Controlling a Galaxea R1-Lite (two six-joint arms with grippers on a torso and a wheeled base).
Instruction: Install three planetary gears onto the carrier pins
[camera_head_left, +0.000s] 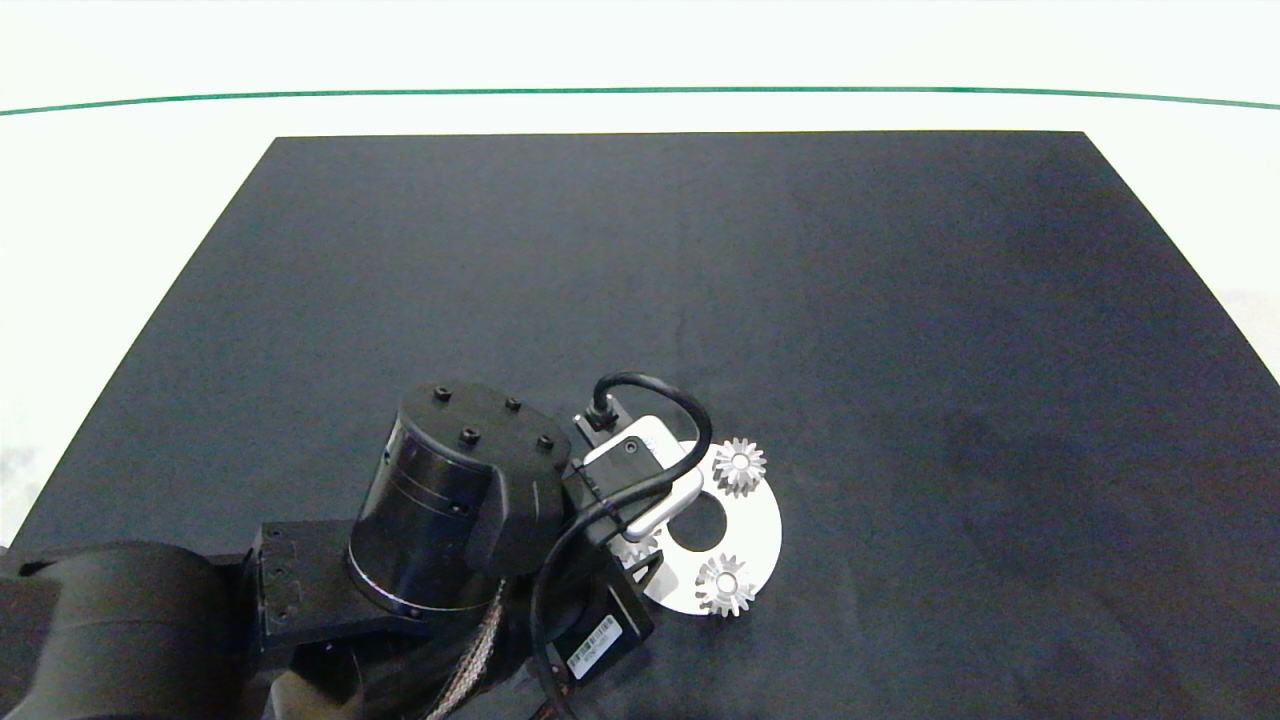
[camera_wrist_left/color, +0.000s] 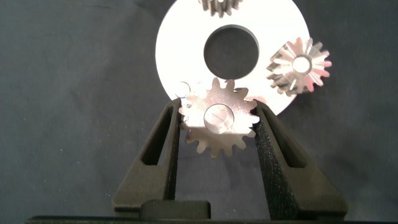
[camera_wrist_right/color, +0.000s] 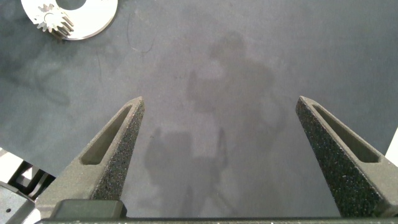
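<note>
The white carrier disc (camera_head_left: 760, 525) lies on the black mat. Two planetary gears (camera_head_left: 740, 466) (camera_head_left: 724, 585) sit on it, each over a carrier pin. My left gripper (camera_wrist_left/color: 217, 109) is shut on the third gear (camera_wrist_left/color: 219, 127), holding it flat at the disc's (camera_wrist_left/color: 186, 43) near rim. A small round pin top (camera_wrist_left/color: 183, 88) shows just beside this gear's teeth. The two seated gears (camera_wrist_left/color: 300, 65) (camera_wrist_left/color: 221, 6) lie beyond it. My right gripper (camera_wrist_right/color: 219, 102) hangs open over bare mat, far from the disc (camera_wrist_right/color: 93, 22).
The left arm (camera_head_left: 460, 510) and its wrist camera (camera_head_left: 645, 475) cover the disc's left side in the head view. The black mat (camera_head_left: 900, 300) spreads wide around it, with a white floor and a green line (camera_head_left: 640, 90) beyond.
</note>
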